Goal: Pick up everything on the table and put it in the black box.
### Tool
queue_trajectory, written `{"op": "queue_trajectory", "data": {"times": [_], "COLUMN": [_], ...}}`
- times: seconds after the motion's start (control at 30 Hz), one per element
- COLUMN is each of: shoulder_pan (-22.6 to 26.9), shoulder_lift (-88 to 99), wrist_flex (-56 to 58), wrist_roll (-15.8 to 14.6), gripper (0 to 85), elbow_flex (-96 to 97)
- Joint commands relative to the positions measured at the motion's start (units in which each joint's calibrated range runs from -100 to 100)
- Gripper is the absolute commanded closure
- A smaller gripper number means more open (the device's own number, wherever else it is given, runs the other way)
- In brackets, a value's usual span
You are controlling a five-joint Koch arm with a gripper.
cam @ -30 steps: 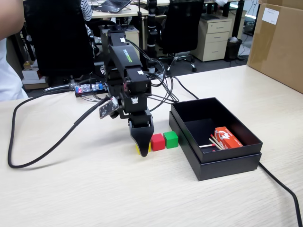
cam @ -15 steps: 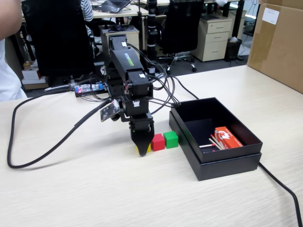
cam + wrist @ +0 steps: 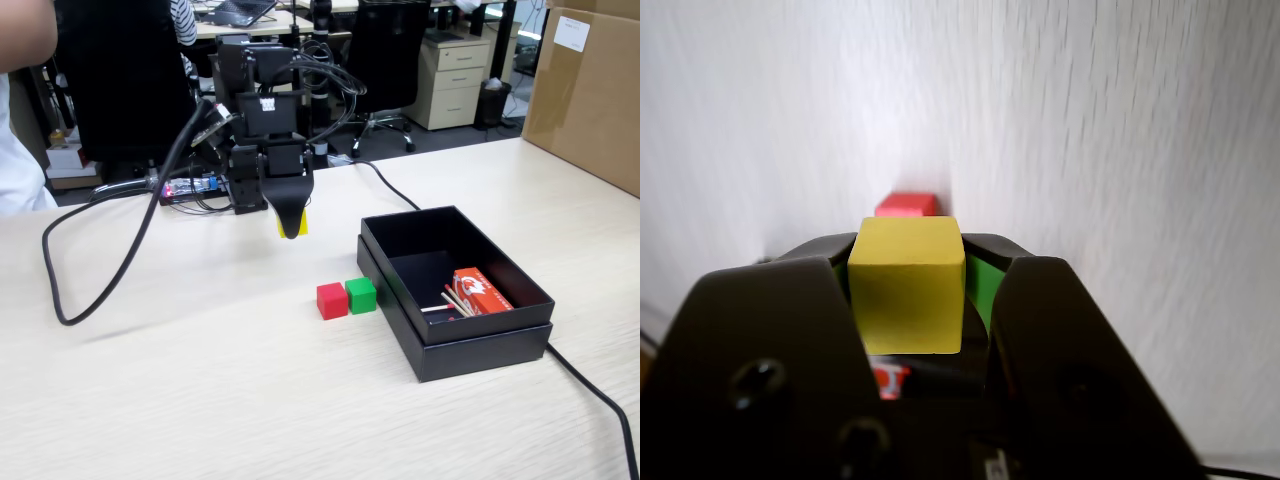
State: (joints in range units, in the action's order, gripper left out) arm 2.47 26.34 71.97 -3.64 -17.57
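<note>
Yellow cube (image 3: 906,285) is clamped in the pincer (image 3: 291,226), best carried right of the box (image 3: 515,284) wall before being dropped.

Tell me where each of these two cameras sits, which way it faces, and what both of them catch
Fixed view: stands off the table's near edge, raised, facing the arm head-on across the table; shows the whole arm, the gripper, the black box.
Wrist view: rides behind the jaws, looking down past them at the tabletop; shows the two dark jaws.
Shared: the yellow cube clamped in the gripper, the red cube and the green cube.
</note>
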Motion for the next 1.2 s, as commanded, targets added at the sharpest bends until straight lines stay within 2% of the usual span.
{"op": "queue_trajectory", "data": {"times": [0.0,0.13,0.23,0.6,0.87,1.07,1.1,1.13,1.17], "shoulder_pan": [4.49,8.94,11.72,12.21,12.80,13.04,12.99,12.99,12.99], "shoulder_lift": [6.76,1.83,-11.02,-42.58,-48.55,-51.19,-51.41,-51.64,-51.64], "wrist_flex": [0.38,0.21,0.04,-0.65,-2.55,-10.16,-10.76,-10.76,-10.76], "wrist_roll": [-0.15,-0.98,-1.56,-2.69,-3.71,-3.57,-3.57,-3.03,-2.98], "gripper": [84.7,84.6,84.6,84.5,84.5,84.5,79.9,66.5,63.3], "elbow_flex": [-3.01,-6.09,-11.08,-27.22,-30.75,-30.84,-30.84,-30.39,-30.30]}}
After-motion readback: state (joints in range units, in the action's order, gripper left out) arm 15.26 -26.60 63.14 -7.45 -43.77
